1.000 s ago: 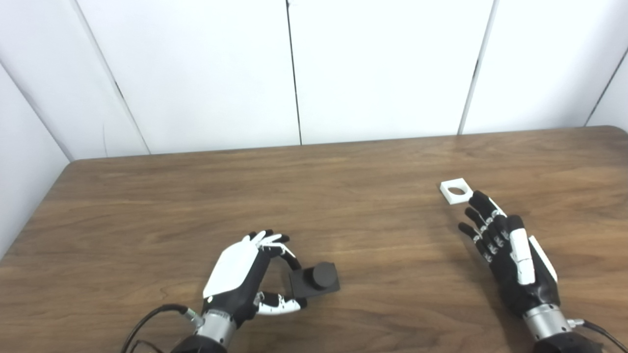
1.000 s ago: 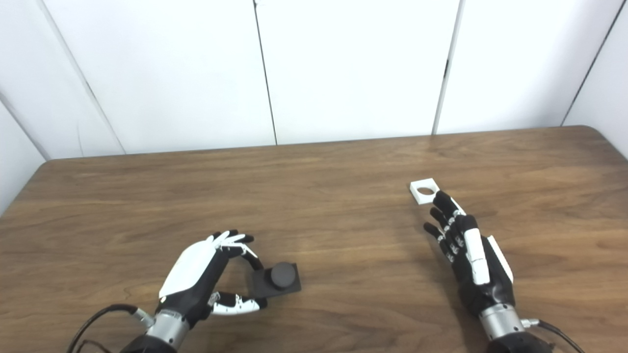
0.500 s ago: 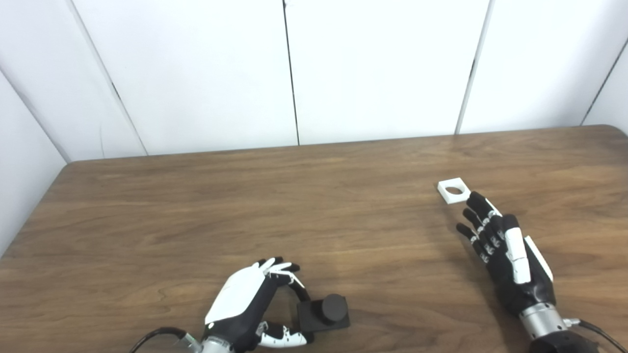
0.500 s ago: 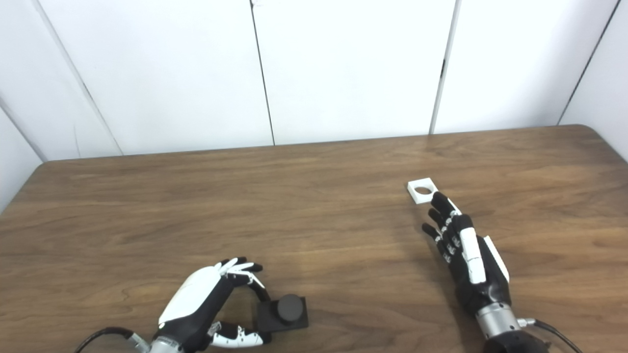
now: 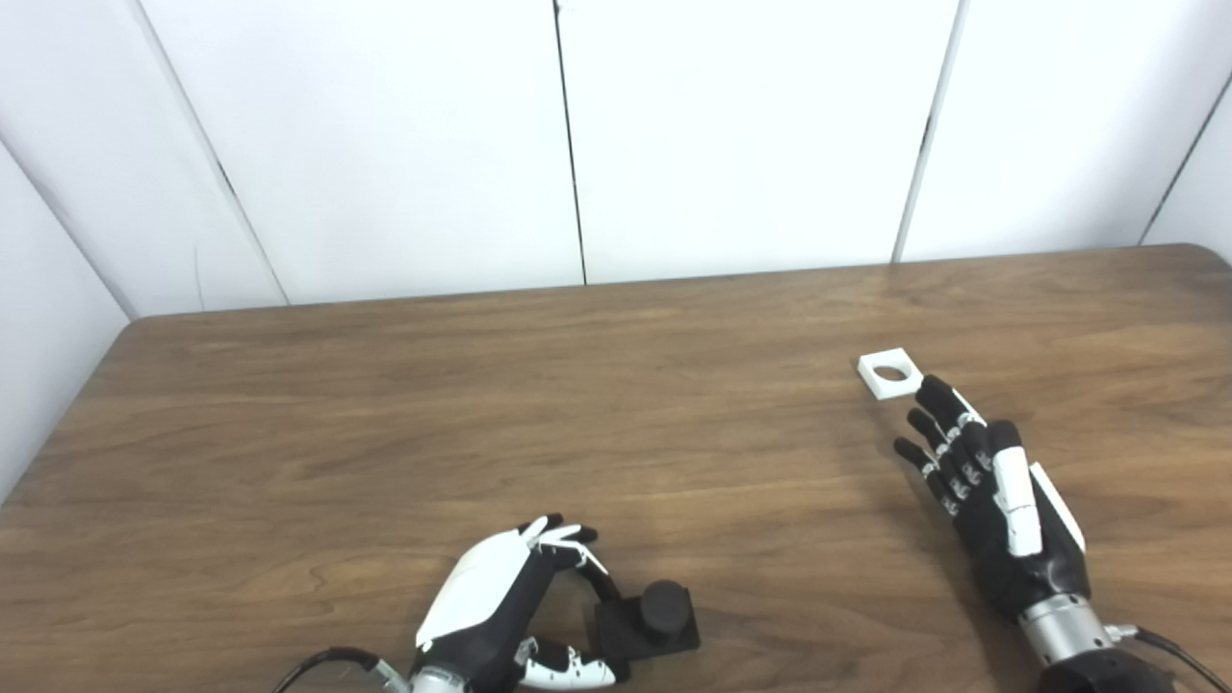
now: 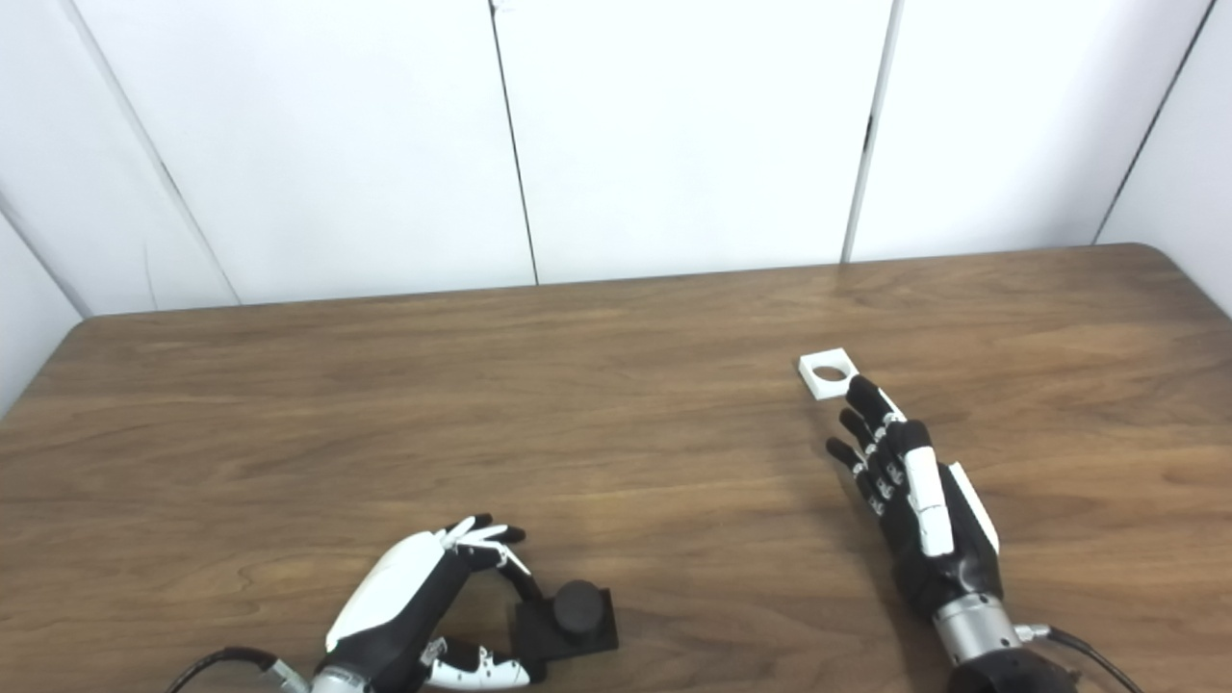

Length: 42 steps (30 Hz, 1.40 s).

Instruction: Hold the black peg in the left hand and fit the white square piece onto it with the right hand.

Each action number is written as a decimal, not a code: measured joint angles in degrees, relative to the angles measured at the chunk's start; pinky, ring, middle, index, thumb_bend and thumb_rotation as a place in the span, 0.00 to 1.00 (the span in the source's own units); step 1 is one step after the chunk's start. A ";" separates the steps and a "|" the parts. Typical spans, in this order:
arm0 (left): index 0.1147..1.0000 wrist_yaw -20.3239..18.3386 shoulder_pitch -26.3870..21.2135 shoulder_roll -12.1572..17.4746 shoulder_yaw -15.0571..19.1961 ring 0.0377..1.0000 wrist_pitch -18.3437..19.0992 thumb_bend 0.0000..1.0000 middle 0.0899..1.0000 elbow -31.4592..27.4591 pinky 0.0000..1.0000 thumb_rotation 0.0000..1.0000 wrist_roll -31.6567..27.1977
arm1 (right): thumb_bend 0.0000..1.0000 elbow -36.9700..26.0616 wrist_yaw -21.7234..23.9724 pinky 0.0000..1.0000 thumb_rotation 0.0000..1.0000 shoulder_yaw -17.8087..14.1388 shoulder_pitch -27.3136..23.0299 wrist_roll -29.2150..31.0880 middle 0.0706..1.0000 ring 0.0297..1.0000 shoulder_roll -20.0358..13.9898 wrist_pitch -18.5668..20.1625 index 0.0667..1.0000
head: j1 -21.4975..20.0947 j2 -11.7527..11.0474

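The black peg, a short round post on a square black base, sits low near the table's front edge. My left hand curls around the base's left side, with fingers on its far corner and thumb on its near corner, gripping it. The white square piece, which has a round hole, lies flat at the right. My right hand rests open just in front of it, fingers stretched out. The longest fingertip is almost at the piece's near corner; I cannot tell whether it touches.
The brown wooden table runs to white wall panels at the back. Its left and right edges show in the right eye view. Cables trail from both wrists at the bottom edge.
My left hand has drawn back toward the front edge and a little right, and the black peg has come with it. The right hand and white piece have hardly moved.
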 measured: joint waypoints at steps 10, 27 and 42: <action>0.43 1.15 0.40 -0.08 -0.04 0.99 -1.45 0.50 0.88 0.65 1.00 0.06 -0.05 | 0.83 0.71 -7.92 1.00 0.45 0.55 -1.73 -24.31 0.97 1.00 -4.55 -3.75 0.82 | -0.18 -0.26; 0.43 3.13 0.68 -0.33 -0.81 0.98 -3.72 0.50 0.88 1.67 1.00 0.06 0.32 | 0.93 2.95 -5.24 1.00 0.31 7.27 -16.22 -47.84 1.00 1.00 -19.45 -0.89 0.71 | 0.18 -1.14; 0.43 3.48 0.80 -0.30 -1.00 0.97 -3.97 0.50 0.88 1.67 1.00 0.06 0.75 | 0.96 9.35 3.28 1.00 0.23 13.13 -26.44 -52.18 1.00 1.00 -22.31 4.37 0.69 | -2.02 -1.84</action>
